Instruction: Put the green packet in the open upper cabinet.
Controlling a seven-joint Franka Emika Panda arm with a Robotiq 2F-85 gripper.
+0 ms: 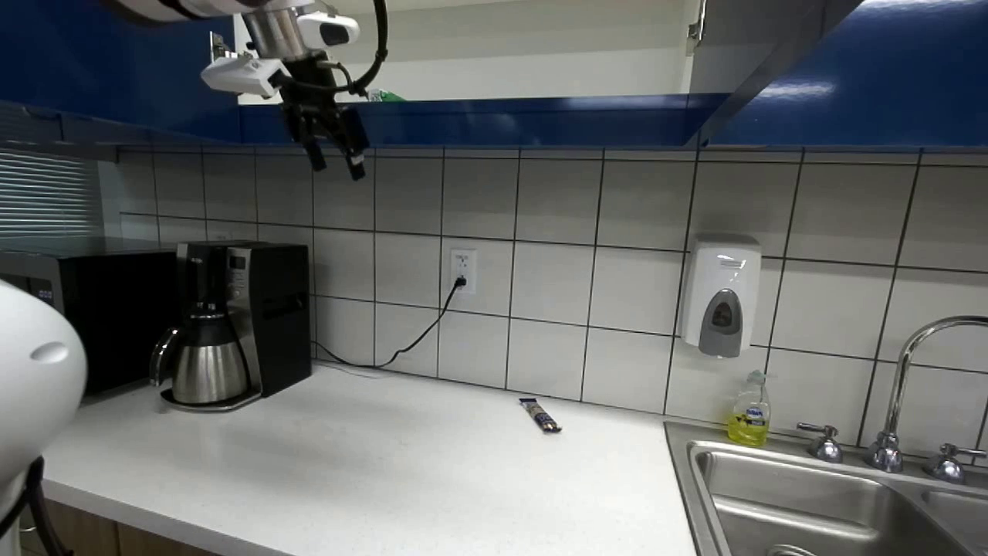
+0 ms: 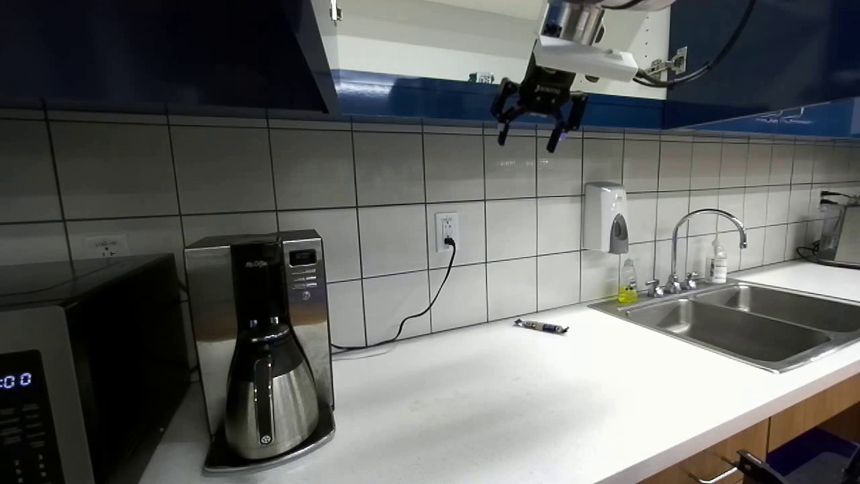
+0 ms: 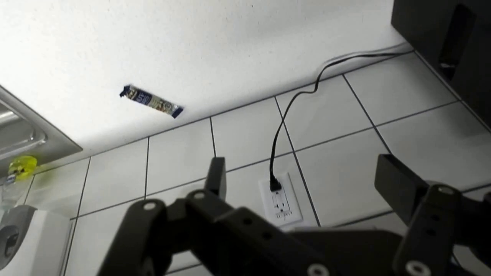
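We log the white jointed arm with a bare metal collar (image 1: pixel 278 35) along the top of both exterior views, wrist tipped so that the black jaws angle downward in front of the open blue upper cabinet (image 2: pixel 410 89), their tips seen against white rectangular tiles (image 1: pixel 629 286). The jaws stand wide apart; in the wrist view we look past their tips to a white plastic outlet (image 3: pixel 282 207) and its thin black cord (image 3: pixel 273 153).

The green-and-white packet (image 2: pixel 481 78) sits inside the cabinet — glossy outside, pale within — close behind the front edge and apart from the jaws. The edge hides part of it in an exterior view; upright or lying, we cannot tell.

Below, the white, faintly speckled surface (image 1: pixel 463 463) carries a narrow dark-blue-and-tan foil wrapper (image 1: pixel 540 415), crimped at its ends, flat near the tiles. A boxy black-and-steel coffee maker (image 2: pixel 309 323) stands beside a dark microwave (image 2: pixel 127 349); on the coffee maker's base we find a rounded brushed-steel carafe (image 2: pixel 289 413).

At the stainless-steel sink (image 1: pixel 685 467), two basins side by side, we record a clear plastic bottle (image 1: pixel 756 401) upright on the rim, yellow liquid (image 1: pixel 747 434) filling its lower part. Above the bottle hangs a smooth white dispenser (image 1: pixel 725 262) with a grey front panel.
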